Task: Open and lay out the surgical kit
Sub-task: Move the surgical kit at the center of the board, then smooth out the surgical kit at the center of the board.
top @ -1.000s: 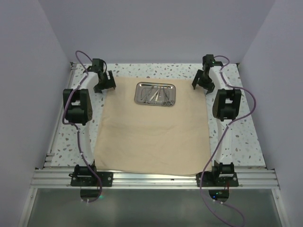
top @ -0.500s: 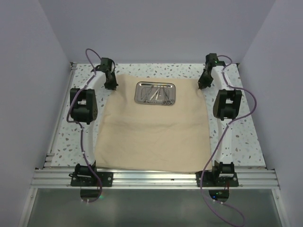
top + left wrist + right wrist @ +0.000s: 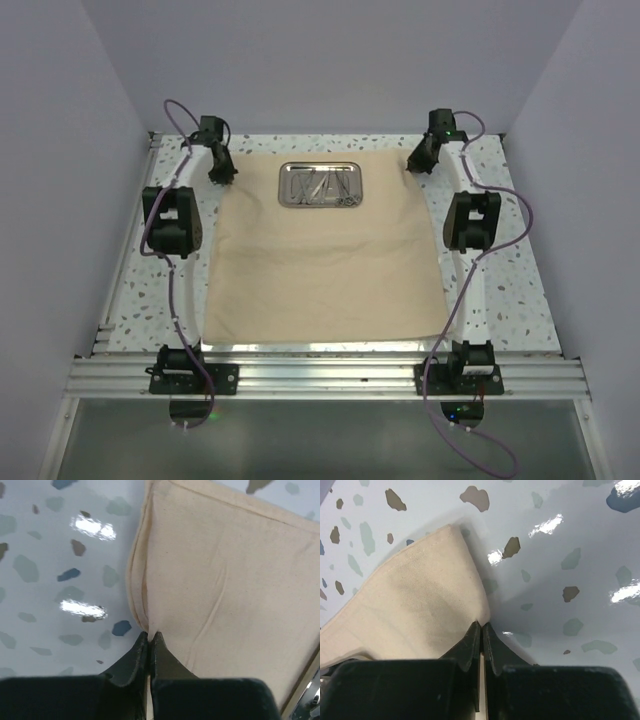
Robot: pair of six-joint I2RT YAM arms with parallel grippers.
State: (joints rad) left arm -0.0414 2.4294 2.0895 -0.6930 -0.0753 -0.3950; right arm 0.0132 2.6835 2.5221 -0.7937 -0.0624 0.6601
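Beige cloth wrap (image 3: 325,275) spread flat across the table (image 3: 520,300). Shiny steel tray (image 3: 283,187) on it near the far edge, slim silver instruments (image 3: 318,187) inside.

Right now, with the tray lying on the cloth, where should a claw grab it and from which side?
Probably the raised rim at either short end of the tray, coming straight down from above. It lies flat on the cloth, so nothing fits under it, and instruments fill its middle.
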